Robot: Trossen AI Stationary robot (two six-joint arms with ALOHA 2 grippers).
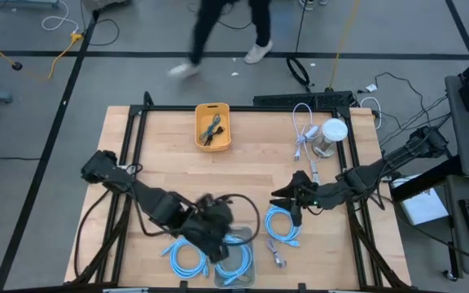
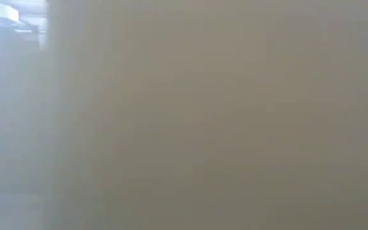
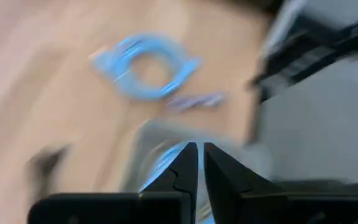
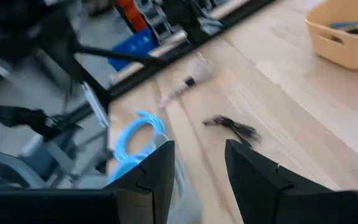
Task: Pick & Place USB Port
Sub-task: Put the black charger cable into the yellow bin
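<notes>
A: Left gripper (image 1: 218,244)?
B: High over the near edge of the light wooden table (image 1: 169,155), above a clear plastic tray (image 1: 236,259). In its wrist view the two dark jaws stand nearly together, a thin slit between them, nothing visibly between them.

A: What lies by those jaws?
B: A coiled light-blue cable (image 1: 184,260) on the wood just to one side, more blue cable in the tray under them. Ahead of the jaws in the wrist view, a second blue coil (image 3: 146,67) and a small pale connector piece (image 3: 194,100), blurred.

A: Right gripper (image 1: 293,203)?
B: Near mid-table, jaws part open, nothing between them. Just below them a blue cable coil (image 1: 283,224); beyond that a small grey metallic plug (image 1: 277,259) on the wood, well apart from the jaws.

A: USB part itself?
B: Cannot tell which piece it is. A thin black cable bit (image 4: 232,127) lies ahead of the right jaws.

A: Far side?
B: A yellow plastic bin (image 1: 212,127) holding dark cables, a white cable (image 1: 303,134) beside a silver-and-white cylinder (image 1: 330,137). A person's legs (image 1: 226,37) on the floor beyond. Low view shows only haze.
</notes>
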